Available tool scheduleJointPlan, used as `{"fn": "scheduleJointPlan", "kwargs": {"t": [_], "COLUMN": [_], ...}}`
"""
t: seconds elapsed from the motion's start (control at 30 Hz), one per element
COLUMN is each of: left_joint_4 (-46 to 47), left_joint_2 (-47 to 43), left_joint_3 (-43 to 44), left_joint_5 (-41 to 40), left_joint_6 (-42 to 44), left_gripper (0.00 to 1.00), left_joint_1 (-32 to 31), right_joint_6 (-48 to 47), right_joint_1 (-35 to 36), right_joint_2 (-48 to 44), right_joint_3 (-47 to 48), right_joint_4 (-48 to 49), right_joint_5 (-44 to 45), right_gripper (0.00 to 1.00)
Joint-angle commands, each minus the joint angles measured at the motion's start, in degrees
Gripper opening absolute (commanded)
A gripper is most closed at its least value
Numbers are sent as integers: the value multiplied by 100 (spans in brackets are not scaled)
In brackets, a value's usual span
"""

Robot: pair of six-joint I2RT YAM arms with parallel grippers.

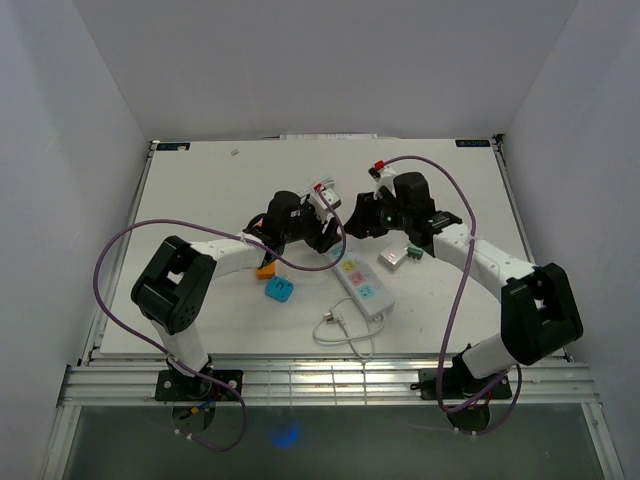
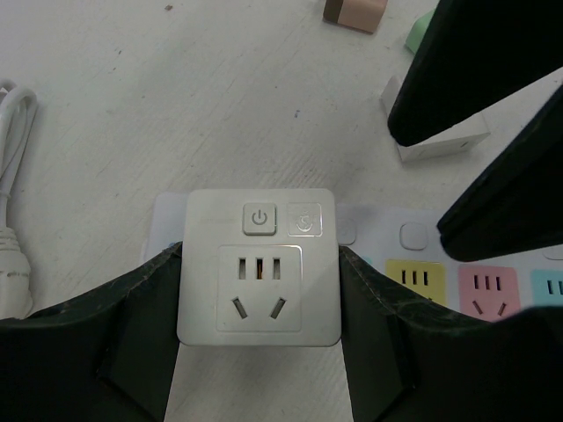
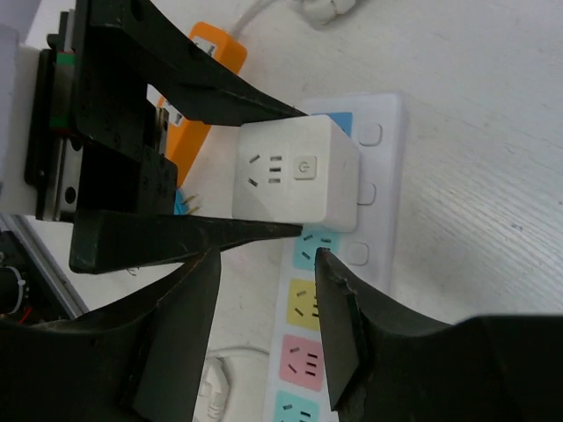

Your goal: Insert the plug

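White walls (image 1: 300, 60) close in a white table (image 1: 200, 200), and both arms lean in from the near edge to meet around the middle of it. A white power strip (image 1: 366, 287) with yellow, pink and blue sockets lies flat there, angled toward the right arm's base.

The plug (image 2: 258, 272), a square white block with a power button and its own socket on the face, sits on top of one end of the strip. The left gripper (image 2: 258, 255) pinches it, one dark finger pressed against each side. I can't tell whether its pins are fully home.

The right gripper (image 3: 266, 257) hovers just beside the plug, above the coloured sockets. Its fingers stand partly spread and hold nothing, with only the strip showing in the gap.

An orange block (image 1: 265, 270) and a blue block (image 1: 278, 290) lie near the left arm. A small white block (image 1: 392, 258) and a green piece (image 1: 411, 252) lie just beside each other, under the right arm. A white cable (image 1: 340, 328) loops near the front edge.
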Motion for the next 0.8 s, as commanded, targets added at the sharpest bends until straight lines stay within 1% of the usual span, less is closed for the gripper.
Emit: {"fn": "scheduleJointPlan", "kwargs": {"t": [0.0, 0.07, 0.23, 0.33, 0.4, 0.43, 0.5, 0.53, 0.77], "left_joint_4": [-998, -998, -1007, -998, -989, -998, -998, -998, -1007], "left_joint_2": [107, 116, 107, 89, 89, 98, 98, 98, 116], "left_joint_3": [-161, -152, -170, -187, -179, -170, -170, -170, -152], "left_joint_5": [-5, 3, 21, 21, 12, 21, 12, 4, 4], "left_joint_6": [-177, -177, -203, -203, -203, -203, -203, -203, -203], "left_gripper": [0, 0, 0, 0, 0, 0, 0, 0, 0], "left_joint_1": [-68, -68, -68, -68, -68, -68, -68, -68, -68], "right_joint_6": [345, 512, 697, 794, 855, 882, 908, 917, 873], "right_joint_1": [-47, -65, -92, -118, -135, -144, -188, -197, -232], "right_joint_2": [242, 480, 919, 1069, 1122, 1148, 1157, 1140, 937], "right_joint_3": [428, 534, 789, 789, 798, 815, 885, 929, 1413], "right_joint_4": [632, 729, 826, 949, 967, 984, 967, 949, 607], "right_joint_5": [-773, -966, -1116, -1239, -1275, -1310, -1345, -1389, -1196], "right_gripper": [53, 51, 46, 42, 40, 36, 35, 33, 33]}}
